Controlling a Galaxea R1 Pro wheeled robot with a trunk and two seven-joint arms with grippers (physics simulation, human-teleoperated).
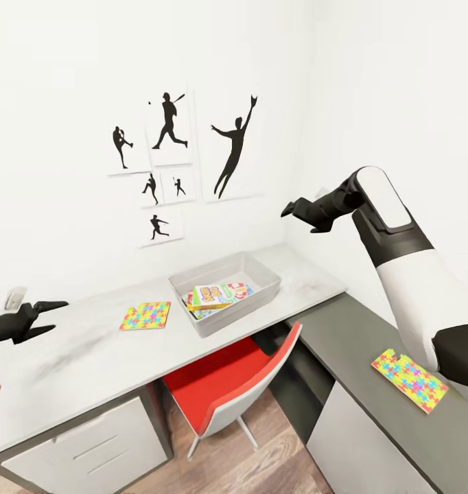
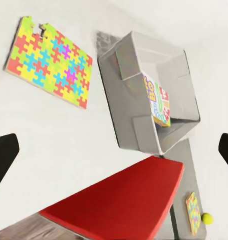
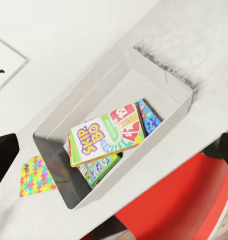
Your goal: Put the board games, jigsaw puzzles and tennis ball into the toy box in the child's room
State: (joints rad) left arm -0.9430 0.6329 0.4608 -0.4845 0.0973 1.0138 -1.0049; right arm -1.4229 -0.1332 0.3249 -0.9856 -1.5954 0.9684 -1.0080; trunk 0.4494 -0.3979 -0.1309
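On the pale table [image 1: 69, 357], item one: toy box [image 1: 261, 298], centre of my head view, holding the Skip-Bo board game [image 3: 106, 135] atop other game boxes. Item two: jigsaw puzzle [image 1: 145, 315], at the box's 9 o'clock, lying flat. Second puzzle [image 1: 409, 379] at 4 o'clock on the dark section; tennis ball [image 2: 207, 218] beside it.

Risk, my judgement: flat puzzles offer no edge, so fingers may skid or push one off.

Left gripper [image 1: 38, 317]: spread wide, empty. Right gripper [image 1: 296, 209]: fingers parted, holding nothing, raised above the box.

1. the toy box [image 1: 261, 291] is rendered as smooth matt grey plastic.
2. the skip-bo box [image 3: 106, 137] is shown as glossy printed card.
3. the chair seat [image 1: 217, 384] is finished in smooth red.
4. the floor [image 1: 261, 460] is shown as wood planks.
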